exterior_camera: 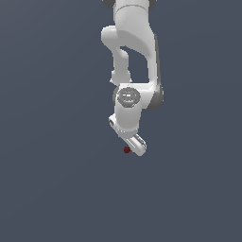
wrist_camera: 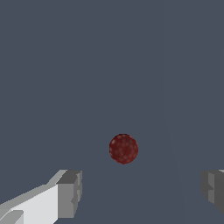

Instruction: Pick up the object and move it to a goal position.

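The object is a tiny dark red ball (exterior_camera: 126, 150), the only coloured thing here. In the exterior view it sits just at the exterior view's left of my white gripper's lower end (exterior_camera: 137, 145), close beside it. In the wrist view the ball (wrist_camera: 124, 148) shows beyond the line between my two grey fingertips (wrist_camera: 70, 194), which stand wide apart with nothing between them. My gripper (wrist_camera: 141, 192) is open and empty. I cannot tell whether the ball rests on a surface; the background is plain dark grey-blue.
The white arm (exterior_camera: 133, 52) comes down from the top of the exterior view above the gripper. Nothing else shows but a second white, arm-like part left of and behind the arm, and the uniform dark background.
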You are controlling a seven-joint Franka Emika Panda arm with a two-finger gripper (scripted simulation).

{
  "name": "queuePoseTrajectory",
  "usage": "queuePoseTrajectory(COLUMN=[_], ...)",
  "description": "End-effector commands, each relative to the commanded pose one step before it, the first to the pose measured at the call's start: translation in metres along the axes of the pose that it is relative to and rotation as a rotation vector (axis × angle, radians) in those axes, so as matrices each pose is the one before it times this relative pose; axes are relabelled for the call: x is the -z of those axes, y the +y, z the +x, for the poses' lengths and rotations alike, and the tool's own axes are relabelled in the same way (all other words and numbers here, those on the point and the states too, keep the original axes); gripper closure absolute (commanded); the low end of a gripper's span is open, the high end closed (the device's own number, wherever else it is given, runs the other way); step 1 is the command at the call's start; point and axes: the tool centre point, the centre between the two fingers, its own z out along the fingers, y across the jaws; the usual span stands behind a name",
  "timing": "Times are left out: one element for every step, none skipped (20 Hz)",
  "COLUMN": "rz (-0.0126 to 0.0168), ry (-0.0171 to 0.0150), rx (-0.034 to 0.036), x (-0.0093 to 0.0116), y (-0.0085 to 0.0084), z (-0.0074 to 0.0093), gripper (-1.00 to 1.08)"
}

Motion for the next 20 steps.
queuePoseTrajectory(rz=[0.00042, 0.00013, 0.00015, 0.00016, 0.00017, 0.00018, 0.00018, 0.00018, 0.00017, 0.00016, 0.00014, 0.00013, 0.00011, 0.00009, 0.00006, 0.00004, 0.00001, -0.00033, 0.00000, 0.00000], ry=[0.00476, 0.00165, 0.00157, 0.00149, 0.00140, 0.00131, 0.00121, 0.00111, 0.00100, 0.00089, 0.00078, 0.00066, 0.00055, 0.00042, 0.00030, 0.00018, 0.00006, -0.00049, 0.00000, 0.00000], rx=[-0.06163, -0.02097, -0.01961, -0.01825, -0.01688, -0.01552, -0.01417, -0.01283, -0.01145, -0.01011, -0.00875, -0.00741, -0.00607, -0.00471, -0.00337, -0.00194, -0.00069, 0.00444, 0.00000, 0.00000], x=[-0.00484, -0.00169, -0.00158, -0.00146, -0.00135, -0.00124, -0.00113, -0.00102, -0.00091, -0.00080, -0.00070, -0.00059, -0.00048, -0.00037, -0.00027, -0.00016, -0.00005, 0.00020, -0.00039, -0.00115], y=[-0.00165, -0.00056, -0.00051, -0.00047, -0.00044, -0.00040, -0.00036, -0.00032, -0.00029, -0.00025, -0.00022, -0.00018, -0.00015, -0.00012, -0.00008, -0.00007, -0.00001, 0.00015, 0.00000, -0.00001], z=[0.00039, 0.00006, 0.00005, 0.00004, 0.00002, 0.00001, 0.00001, 0.00001, -0.00001, 0.00000, -0.00001, -0.00001, 0.00000, -0.00001, 0.00000, -0.00005, 0.00001, -0.00010, -0.00002, -0.00007], gripper=[-0.92, -0.92, -0.92, -0.92, -0.92, -0.92, -0.92, -0.92, -0.92, -0.92, -0.92, -0.92, -0.92, -0.92, -0.92, -0.92, -0.92, -0.92, -0.92, -0.92])
